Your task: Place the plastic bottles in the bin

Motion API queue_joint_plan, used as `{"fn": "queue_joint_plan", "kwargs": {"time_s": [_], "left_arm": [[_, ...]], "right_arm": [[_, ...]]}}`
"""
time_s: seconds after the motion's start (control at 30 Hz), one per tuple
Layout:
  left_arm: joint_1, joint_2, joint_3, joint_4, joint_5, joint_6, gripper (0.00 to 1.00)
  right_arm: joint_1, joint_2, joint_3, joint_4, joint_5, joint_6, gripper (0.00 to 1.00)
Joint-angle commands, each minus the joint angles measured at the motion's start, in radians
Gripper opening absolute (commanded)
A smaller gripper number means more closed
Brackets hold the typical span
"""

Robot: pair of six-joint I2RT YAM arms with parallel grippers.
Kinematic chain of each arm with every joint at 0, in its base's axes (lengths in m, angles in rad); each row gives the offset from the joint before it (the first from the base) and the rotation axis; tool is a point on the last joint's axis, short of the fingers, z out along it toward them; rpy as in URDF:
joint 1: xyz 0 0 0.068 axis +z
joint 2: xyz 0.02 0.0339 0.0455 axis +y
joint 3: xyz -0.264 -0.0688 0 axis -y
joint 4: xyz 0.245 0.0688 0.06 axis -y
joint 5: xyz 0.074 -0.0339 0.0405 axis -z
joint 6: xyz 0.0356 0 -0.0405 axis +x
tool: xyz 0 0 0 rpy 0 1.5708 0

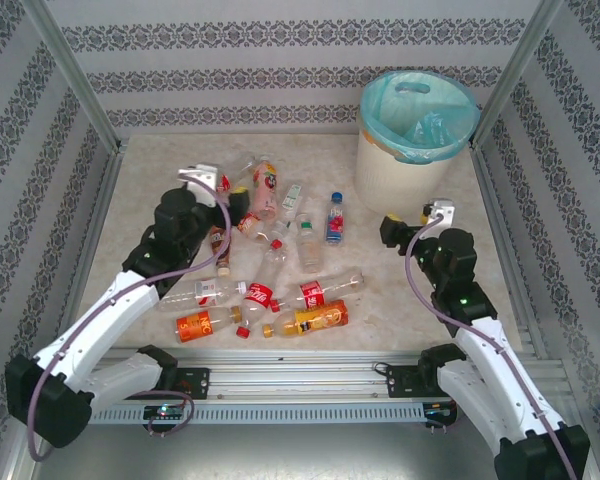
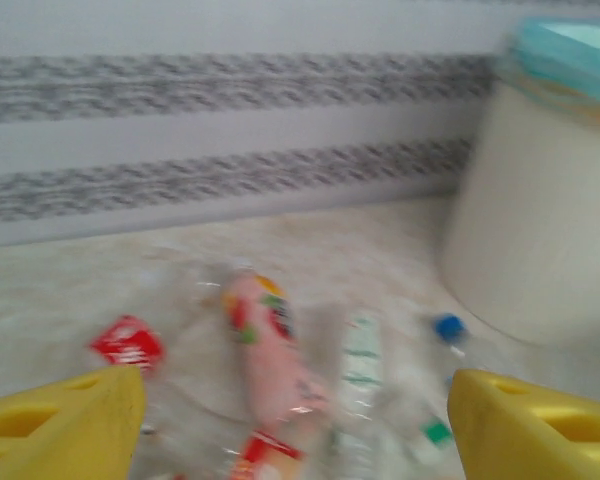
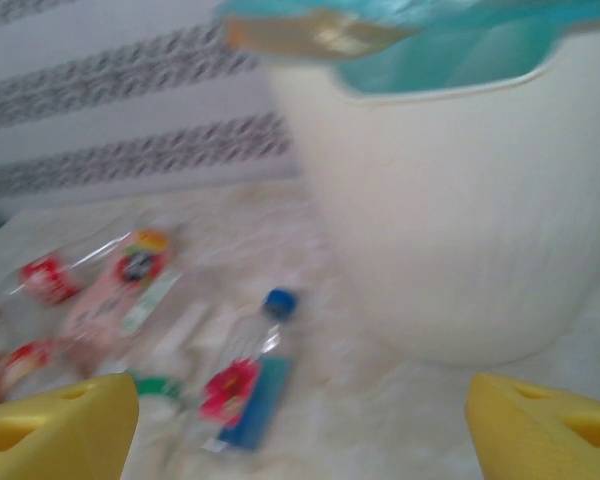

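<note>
Several plastic bottles lie scattered mid-table: a pink-labelled one (image 1: 266,187), a blue-capped one (image 1: 335,218), red-labelled ones (image 1: 315,290) and orange ones (image 1: 208,323). The cream bin (image 1: 417,130) with its turquoise liner stands at the far right. My left gripper (image 1: 235,205) hovers open over the left end of the pile. In its wrist view the pink bottle (image 2: 265,350) lies beyond the gripper's (image 2: 295,410) spread yellow fingers (image 2: 80,420). My right gripper (image 1: 392,228) is open with nothing held, just in front of the bin (image 3: 460,220), and the blue-capped bottle (image 3: 245,385) lies left of it.
Patterned walls and metal frame posts (image 1: 75,75) close in the table on three sides. A metal rail (image 1: 300,385) runs along the near edge between the arm bases. Bare tabletop (image 1: 400,300) lies between the pile and the right arm.
</note>
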State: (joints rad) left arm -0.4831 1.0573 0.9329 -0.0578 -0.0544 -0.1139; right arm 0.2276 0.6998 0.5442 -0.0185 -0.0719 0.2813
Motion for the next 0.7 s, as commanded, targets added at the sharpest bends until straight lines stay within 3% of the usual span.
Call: {"fn": "queue_joint_plan", "kwargs": {"time_s": [0.0,0.13,0.33,0.67], "left_arm": [[-0.123,0.053,0.114,-0.340,0.105,0.074,0.79],[-0.276,0.103,0.136,-0.452,0.208,0.106,0.78],[-0.479,0.175,0.087,-0.523,0.266,0.092,0.77],[-0.601,0.308,0.063,-0.636,0.285,0.063,0.73]], "right_arm": [[0.051,0.024,0.092,-0.213,-0.173,0.029,0.85],[0.084,0.035,0.149,-0.293,-0.196,0.025,0.85],[0.087,-0.024,0.128,-0.300,-0.132,0.034,0.86],[0.088,-0.049,0.099,-0.302,-0.099,0.040,0.86]]}}
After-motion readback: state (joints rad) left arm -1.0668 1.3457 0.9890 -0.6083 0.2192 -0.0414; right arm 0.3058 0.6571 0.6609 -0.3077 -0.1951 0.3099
